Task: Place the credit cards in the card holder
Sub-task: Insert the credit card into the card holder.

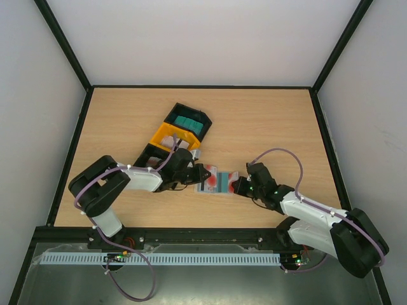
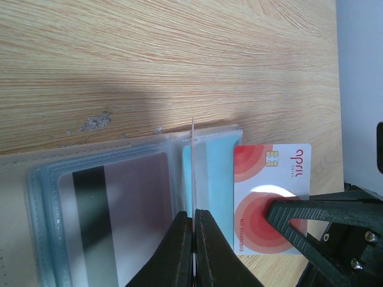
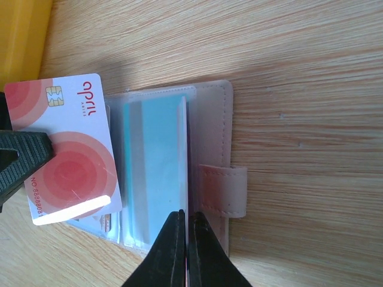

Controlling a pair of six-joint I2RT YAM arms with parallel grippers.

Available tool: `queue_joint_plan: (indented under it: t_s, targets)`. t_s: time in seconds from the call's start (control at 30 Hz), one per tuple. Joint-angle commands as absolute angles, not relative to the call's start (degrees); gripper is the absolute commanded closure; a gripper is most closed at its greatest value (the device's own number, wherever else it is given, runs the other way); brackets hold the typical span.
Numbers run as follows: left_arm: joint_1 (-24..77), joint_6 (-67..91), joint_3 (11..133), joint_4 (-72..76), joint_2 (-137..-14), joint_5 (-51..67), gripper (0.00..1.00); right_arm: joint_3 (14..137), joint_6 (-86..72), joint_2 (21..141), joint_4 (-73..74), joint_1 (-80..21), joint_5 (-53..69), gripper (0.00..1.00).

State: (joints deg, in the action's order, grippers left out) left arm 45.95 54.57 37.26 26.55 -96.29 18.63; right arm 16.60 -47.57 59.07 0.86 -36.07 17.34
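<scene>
Mid-table between the arms, the card holder [image 1: 220, 180] lies open, with clear sleeves over pale blue and a striped card [image 2: 119, 221] pocketed. Jaws together, the left gripper [image 2: 192, 216] and right gripper [image 3: 184, 215] each nip a thin upright leaf of it. A red-blotched card [image 2: 272, 182] overlaps the holder's outer edge, its long side parallel to the spine, so it likely slides in sideways.

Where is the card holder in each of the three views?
Top external: card holder lies open mid-table, just nearer than the black-and-yellow trays.
Left wrist: card holder fills the lower left and centre, beige cover at the left edge.
Right wrist: card holder sits centre to right, snap tab pointing right.
Shared landmark: its light blue lining, a teal strip from above.
</scene>
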Motion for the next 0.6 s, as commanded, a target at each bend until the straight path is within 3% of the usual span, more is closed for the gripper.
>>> queue_joint_plan:
  t_s: [0.0, 0.57]
  targets:
    - [46.0, 55.2, 36.8, 28.6, -96.3, 18.8, 0.97, 15.0, -48.4, 60.5, 0.0, -36.0, 15.4, 0.98]
    - [47.7, 60.5, 33.8, 34.6, -100.9, 20.9, 0.98, 14.5, -50.2, 61.8, 1.3, -36.0, 13.1, 0.98]
